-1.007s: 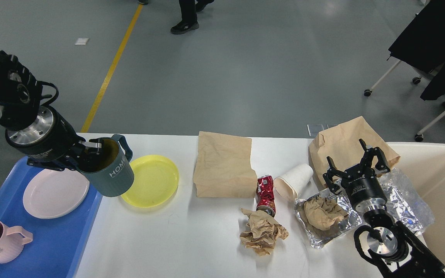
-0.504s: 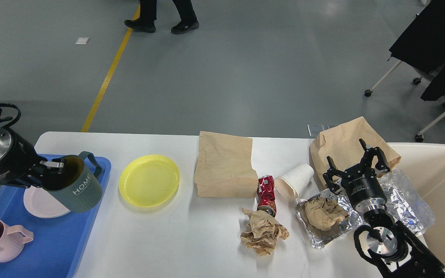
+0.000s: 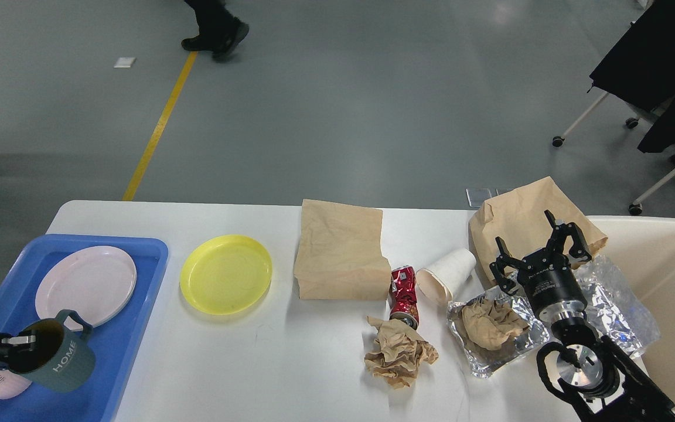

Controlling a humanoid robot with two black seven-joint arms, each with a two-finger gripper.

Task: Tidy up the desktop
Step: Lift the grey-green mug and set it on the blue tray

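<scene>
- Two grippers show: the left gripper (image 3: 14,341), low over the glossy blue tray (image 3: 132,328), pinches the rim of a smooth grey-green mug (image 3: 56,357).
- Beside it, a smooth pink plate (image 3: 85,285) lies in the tray.
- Spread wide and holding nothing, the right gripper (image 3: 539,253) hangs above crinkled foil (image 3: 613,305).
- Across the whole view runs the plain white desktop (image 3: 244,357), bearing a round yellow plate (image 3: 226,274), a flat paper bag (image 3: 340,251), a crushed red can (image 3: 404,295) and wadded brown paper (image 3: 399,351).

- The left gripper (image 3: 14,341) carries the dark green mug (image 3: 56,356) from beside the yellow plate (image 3: 226,274) down to the blue tray (image 3: 109,363)'s near end.
- The pink plate (image 3: 86,286) on that tray now shows whole.
</scene>
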